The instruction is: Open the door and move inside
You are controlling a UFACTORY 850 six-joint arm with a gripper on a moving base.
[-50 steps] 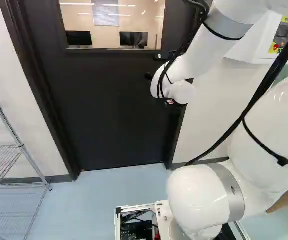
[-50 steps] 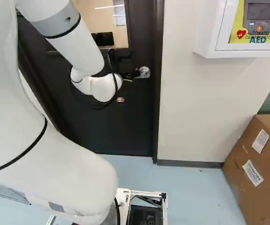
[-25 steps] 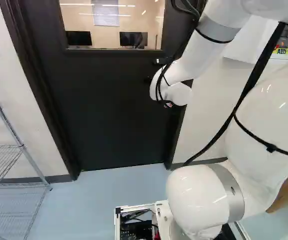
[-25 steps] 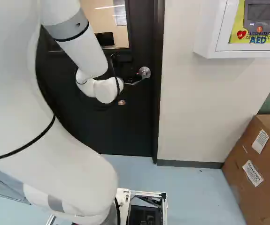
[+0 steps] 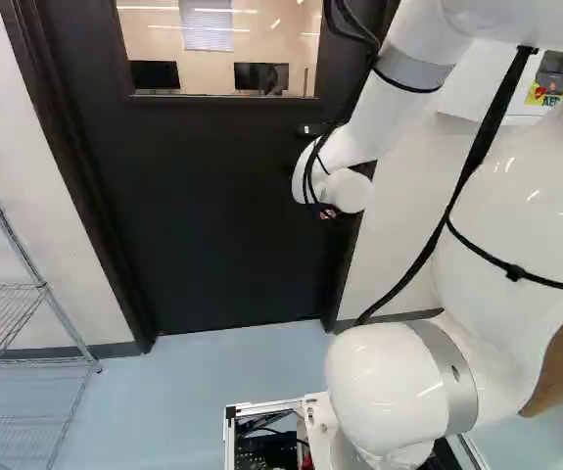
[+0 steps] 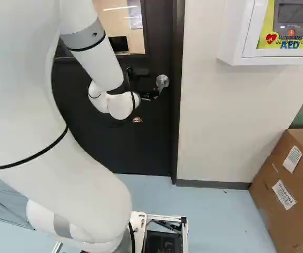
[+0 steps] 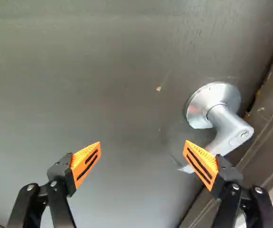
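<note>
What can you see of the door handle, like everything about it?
The handle is a silvery, metal-looking lever on a round plate, mounted on the dark door close to the frame. Its bend carries what looks like a keyhole. In the right base view, the lever slants downward from the plate. One of the open fingers hides part of it; whether they touch is unclear.

Black door (image 5: 212, 225) closed, white arm (image 5: 389, 108) before it; wire shelf (image 5: 41, 286) at view's left; probably monitors (image 5: 260, 76) behind window (image 5: 149, 39).
</note>
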